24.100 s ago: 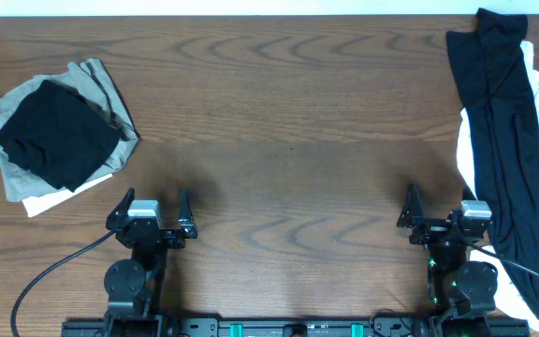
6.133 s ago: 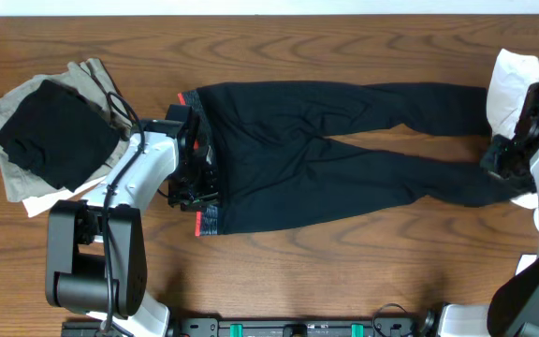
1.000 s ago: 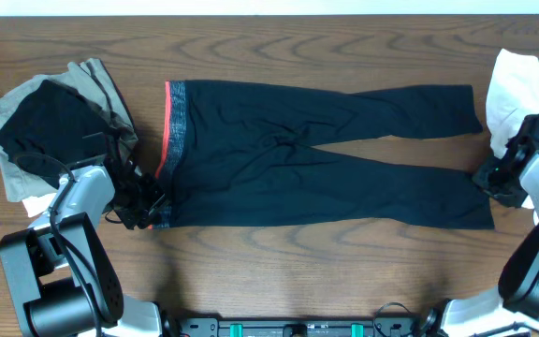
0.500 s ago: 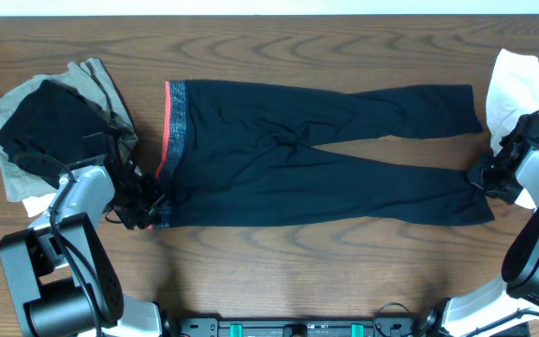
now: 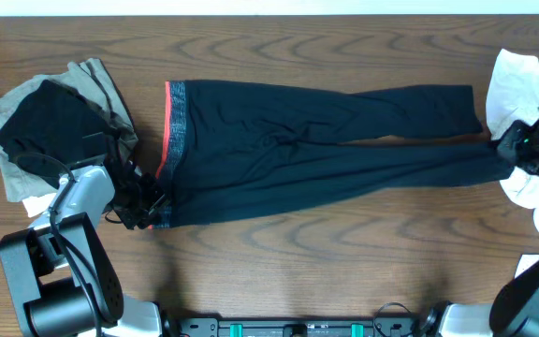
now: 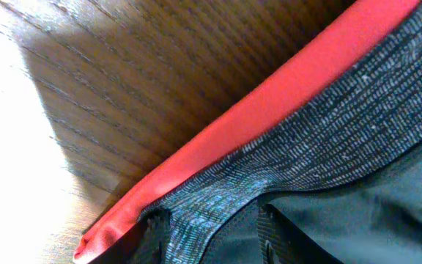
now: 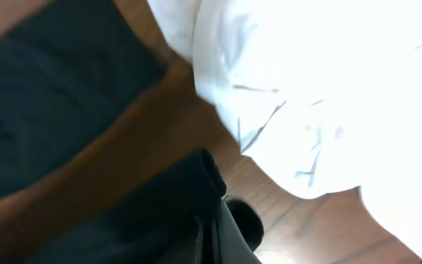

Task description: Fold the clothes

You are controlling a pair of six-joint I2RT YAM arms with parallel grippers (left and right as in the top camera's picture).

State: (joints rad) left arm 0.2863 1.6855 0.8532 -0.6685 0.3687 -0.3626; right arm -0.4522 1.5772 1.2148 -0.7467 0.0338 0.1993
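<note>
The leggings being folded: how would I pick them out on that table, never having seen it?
Look at the middle of the brown wooden table: the leggings lie stretched long across it, legs pointing toward the white shirt. Unlike the plain black garment heaped at the other end, they have a grey patterned waistband edged in coral-red.

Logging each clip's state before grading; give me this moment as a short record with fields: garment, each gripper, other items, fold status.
garment: leggings spread lengthwise on the table, waistband at the left, legs running right
left gripper: part open at the near waistband corner
right gripper: shut on the near leg's cuff, next to the white shirt
other items: clothes pile of black, khaki and white pieces at the far left
fold status: not yet folded
</note>
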